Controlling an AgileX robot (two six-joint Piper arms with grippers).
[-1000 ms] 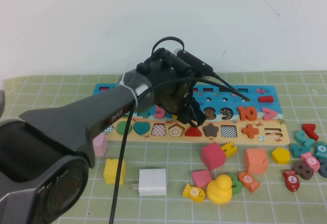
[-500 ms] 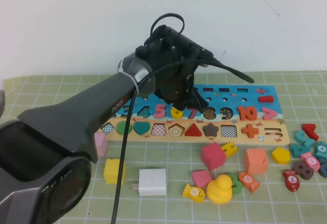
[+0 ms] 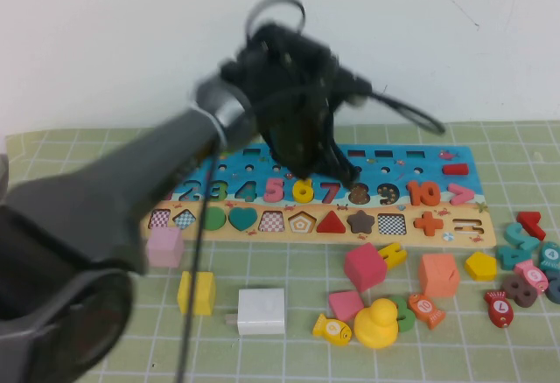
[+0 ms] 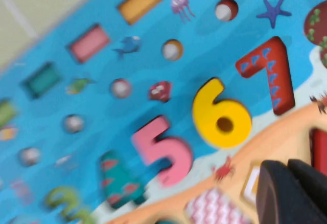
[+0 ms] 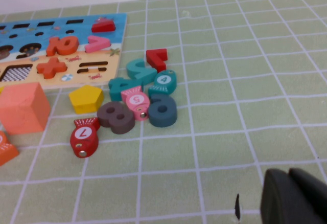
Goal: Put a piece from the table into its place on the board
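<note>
Left gripper hangs above the board, high over the numeral row, and the piece, the yellow 6, sits in the row between the pink 5 and the red 7. My wrist camera looks straight down on it and it looks lined up with its recess, but I cannot tell whether it is pressed fully flush. The left gripper is closed; it has nothing in it that I can see.

What can go wrong from here: if the 6 is only resting on the lip of its slot, any knock to the board could pop it out again. My arm is blurred with motion, and the black cable loops out over the right half of the board, so a careless swing could drag it across the loose-fitting numerals. Pulling back low could also clip the 7, well below the gripper.

Against a second ago: then my arm was lower over the middle of the board; now it is higher up, and the 6 shows in place.

Right gripper is parked well above the tabletop, off to the right of the board near the loose fish and numerals; open or closed, I cannot tell
</note>
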